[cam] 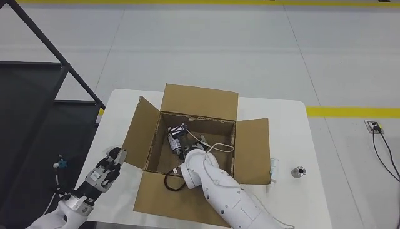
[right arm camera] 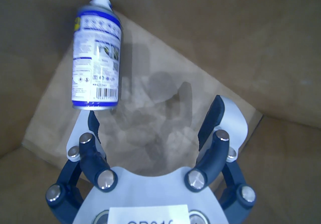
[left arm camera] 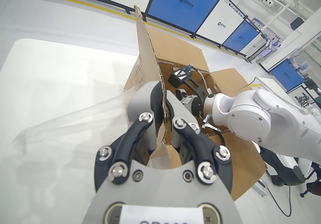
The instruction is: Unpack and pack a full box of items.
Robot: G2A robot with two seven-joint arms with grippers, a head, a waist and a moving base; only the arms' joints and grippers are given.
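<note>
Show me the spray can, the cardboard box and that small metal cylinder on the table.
spray can (right arm camera: 96, 59): right wrist view, on its printed label.
cardboard box (cam: 201, 102): top view, on its far flap.
small metal cylinder (cam: 299, 172): top view, on its top face.

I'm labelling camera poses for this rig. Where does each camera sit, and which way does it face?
Top view: above the arms, facing down on the table and open box; both arms show, the right arm inside the box.
Left wrist view: on the left wrist, facing the box past the left gripper, shut on a flap.
Right wrist view: inside the box, facing its floor and a spray can; right gripper open.
Shared: top and left wrist views both show the right arm.
</note>
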